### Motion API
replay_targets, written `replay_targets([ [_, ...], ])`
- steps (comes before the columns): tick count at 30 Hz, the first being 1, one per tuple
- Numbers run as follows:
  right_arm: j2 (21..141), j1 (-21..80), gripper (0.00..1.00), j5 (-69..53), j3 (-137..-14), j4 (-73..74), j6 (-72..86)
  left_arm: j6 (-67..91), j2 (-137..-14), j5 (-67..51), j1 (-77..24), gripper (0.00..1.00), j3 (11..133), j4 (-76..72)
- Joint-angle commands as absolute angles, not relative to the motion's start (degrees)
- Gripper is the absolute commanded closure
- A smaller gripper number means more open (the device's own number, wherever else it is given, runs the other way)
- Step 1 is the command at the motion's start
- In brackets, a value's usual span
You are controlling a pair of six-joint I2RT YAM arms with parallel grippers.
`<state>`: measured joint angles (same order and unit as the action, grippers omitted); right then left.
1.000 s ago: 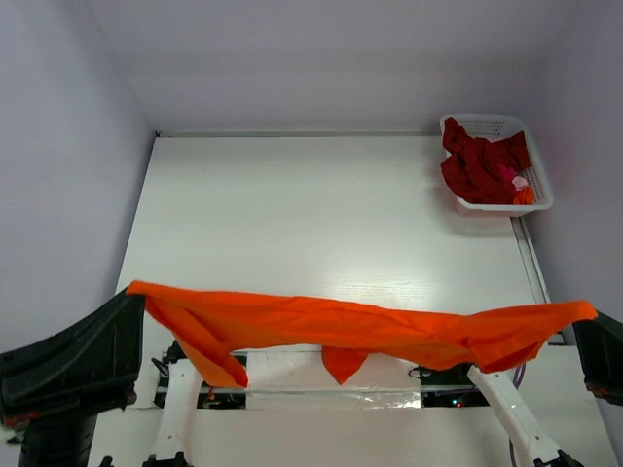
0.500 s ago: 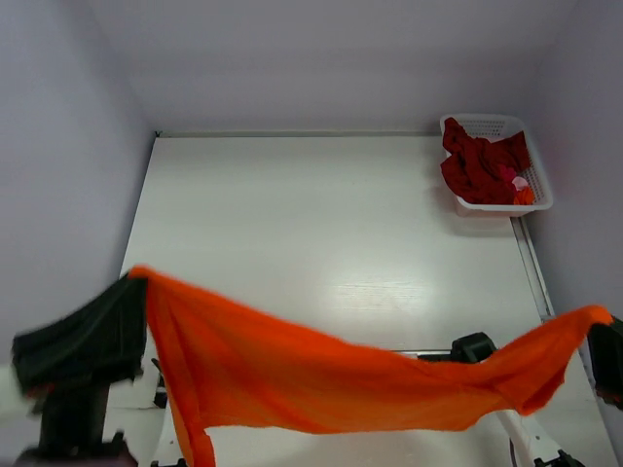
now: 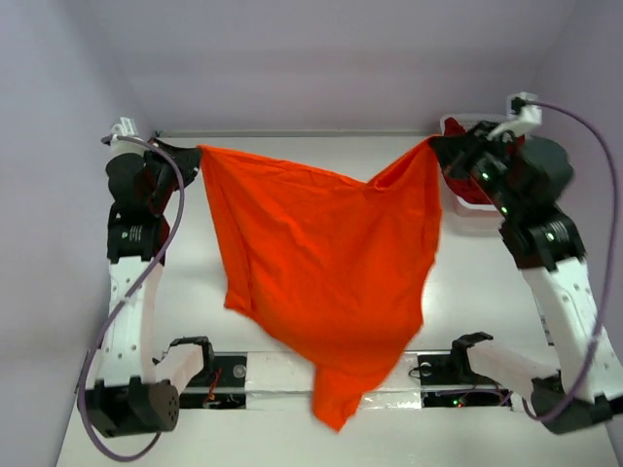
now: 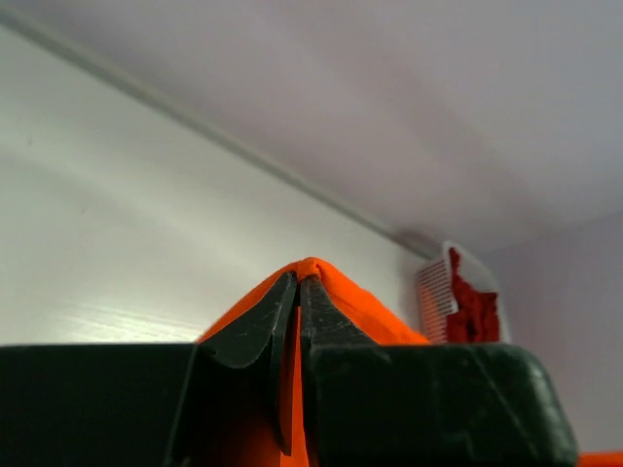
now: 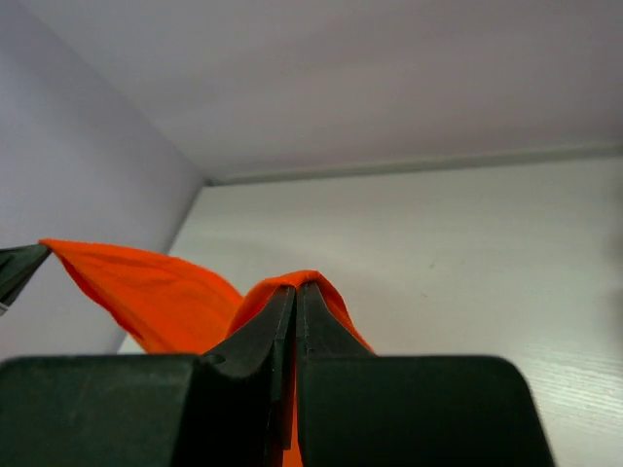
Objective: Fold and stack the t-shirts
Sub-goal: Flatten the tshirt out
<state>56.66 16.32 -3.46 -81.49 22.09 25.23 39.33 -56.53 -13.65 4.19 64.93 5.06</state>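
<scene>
Shows a white, faintly glossy desk point(image 3: 482, 287) walled on three sides. Carries a white lattice basket point(image 3: 469, 207) at its far right corner, largely hidden, and at the near edge the bases point(image 3: 131, 413) of both arms.

I work in what looks like a laboratory robot cell: my white-and-black left arm point(image 3: 127, 311) and right arm point(image 3: 565, 292) are bolted to a silvery rail point(image 3: 263, 375) at the edge of a smooth white table point(image 3: 477, 282), closed in by plain pale lilac walls point(image 3: 321, 58).
</scene>
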Motion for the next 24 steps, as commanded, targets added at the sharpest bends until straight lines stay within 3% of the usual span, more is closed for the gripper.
replay_targets([
  [1, 59.67, 16.35, 1.0, -1.15, -84.37, 16.0, 23.82, 36.92, -57.12, -12.22, 4.04, 1.0, 65.57, -2.63],
  [8, 57.84, 16.35, 1.0, -4.47, -89.99, 20.3, 24.43, 35.68, -50.29, -14.58, 4.04, 1.0, 73.38, 3.42],
  [20, 22.36, 16.35, 1.0, -18.63, -80.42, 27.86, 27.51, 42.45, -21.03, -22.14, 4.04, 1.0, 79.7, 13.26],
  [24, 18.03, 16.35, 1.0, -17.67, -83.58, 30.58, 27.95, 42.8, -19.25, -22.76, 3.43, 1.0, 81.48, 16.53],
])
